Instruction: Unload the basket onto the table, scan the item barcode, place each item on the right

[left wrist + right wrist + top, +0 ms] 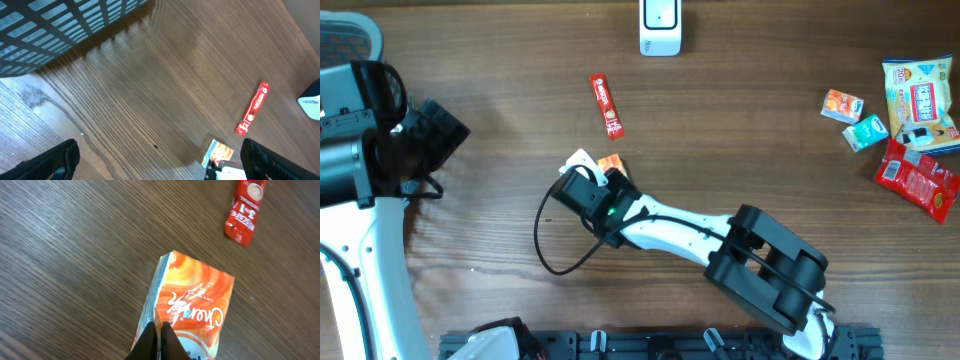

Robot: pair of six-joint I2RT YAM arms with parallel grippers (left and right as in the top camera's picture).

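Wood-grain table (500, 120), dark brown. Red stick sachet (607, 105) lies flat near centre, long axis roughly up-down in the overhead view; printing reads "3 in 1" in the right wrist view.

Far right cluster:
- small orange box (842, 105)
- teal packet (865, 132) just beside the box
- yellow snack bag (918, 95)
- red foil packet (918, 182) against the bag's lower edge

Grey-blue lattice basket (60, 25) at the table's top-left corner; only part of it in view.

Bright, even light casts soft shadows on the table (770, 120), with slight blur in wrist views.
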